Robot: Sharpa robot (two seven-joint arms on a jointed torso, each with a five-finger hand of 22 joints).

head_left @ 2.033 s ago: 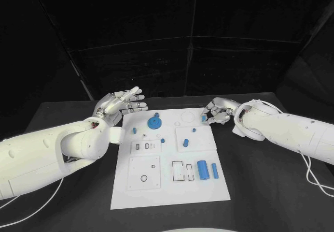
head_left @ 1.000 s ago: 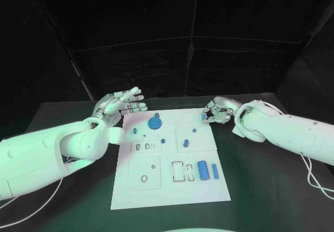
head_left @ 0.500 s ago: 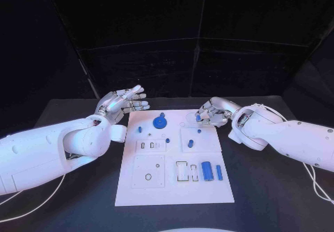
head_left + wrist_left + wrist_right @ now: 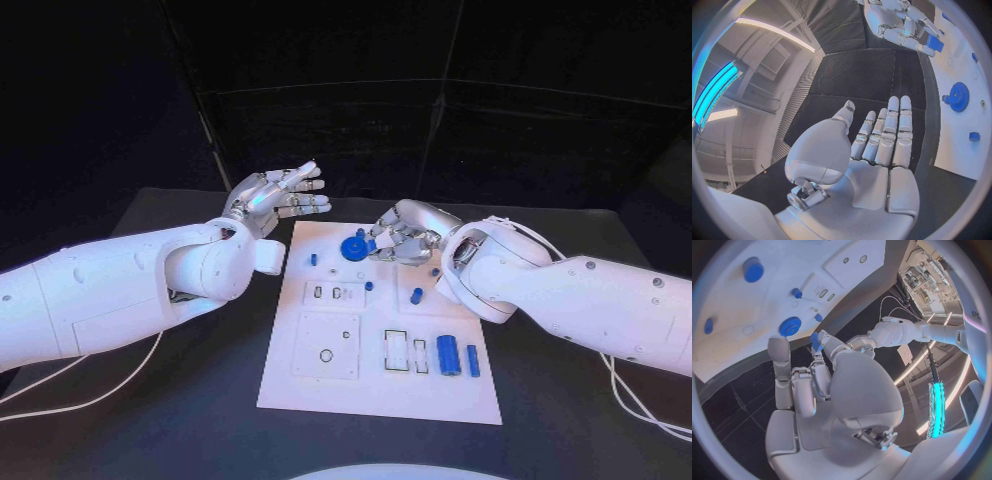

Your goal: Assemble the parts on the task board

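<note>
The white task board [image 4: 378, 385] lies in the middle of the black table. A blue gear [image 4: 353, 249] stands at its far end, also seen in the left wrist view as the gear [image 4: 959, 96] and in the right wrist view as the gear [image 4: 790, 326]. My right hand [image 4: 402, 236] hovers just right of the gear and pinches a small blue part [image 4: 816, 341] between thumb and finger; that part [image 4: 934, 44] also appears under the right hand [image 4: 901, 22]. My left hand [image 4: 283, 196] is raised off the board's far left corner, open, fingers straight and holding nothing.
Small blue pegs [image 4: 313, 259] [image 4: 369, 285] [image 4: 415, 295] stand in the board's middle. Two blue cylinders [image 4: 449, 352] [image 4: 472, 359] lie side by side near its right edge, beside rectangular slots [image 4: 397, 351]. Black table [image 4: 173, 400] surrounds the board.
The head camera has shifted. My right hand, still pinching the blue part, has moved leftward over the board's far end, closer to the gear. The left hand has stayed raised and open.
</note>
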